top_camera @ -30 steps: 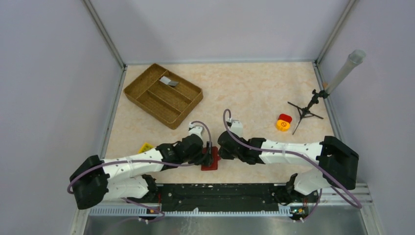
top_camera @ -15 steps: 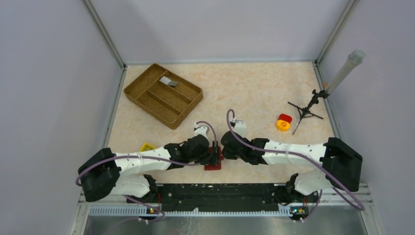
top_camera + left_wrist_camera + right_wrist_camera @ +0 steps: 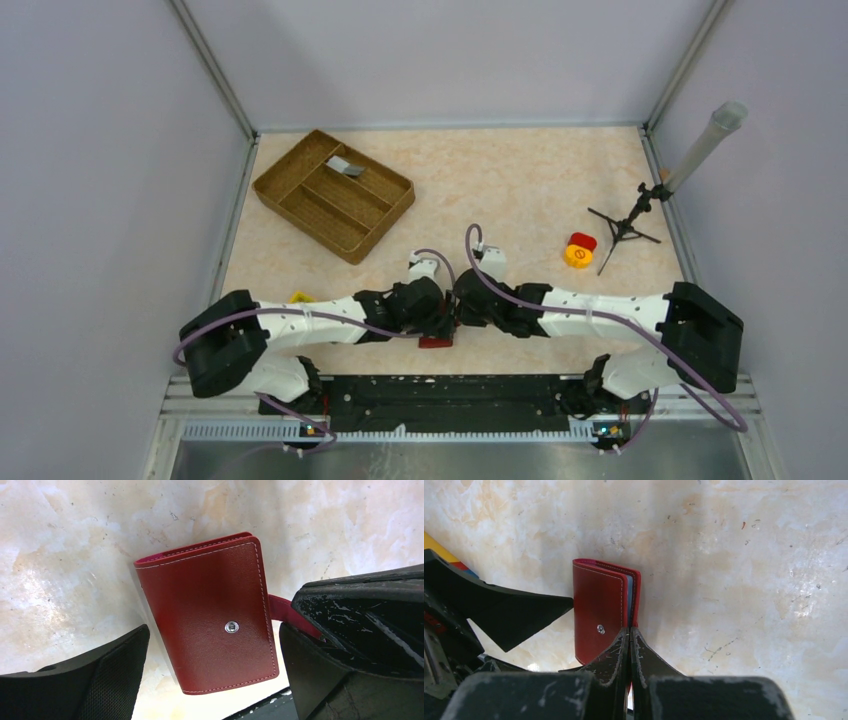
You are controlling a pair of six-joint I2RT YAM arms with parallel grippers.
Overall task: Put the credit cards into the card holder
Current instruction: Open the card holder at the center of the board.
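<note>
The red leather card holder (image 3: 433, 342) lies closed on the table by the near edge. In the left wrist view it (image 3: 210, 630) shows its snap stud. My left gripper (image 3: 212, 647) is open, with one finger on each side of the holder and not touching it. My right gripper (image 3: 629, 632) is shut on the holder's red flap (image 3: 285, 611) at its right side. A pale card edge (image 3: 629, 587) shows between the covers. One grey card (image 3: 345, 166) lies in the woven tray. The other cards are out of view.
A brown woven tray (image 3: 300, 205) with compartments stands at the back left. A yellow-red-blue toy block (image 3: 298, 297) lies by the left arm. A yellow and red button (image 3: 579, 251) and a small black tripod holding a tube (image 3: 628, 224) are at the right. Walls close three sides.
My left arm has stretched to the right, bringing its open gripper over the card holder. The holder has slid slightly to the right. The right gripper has stayed shut in about the same place.
</note>
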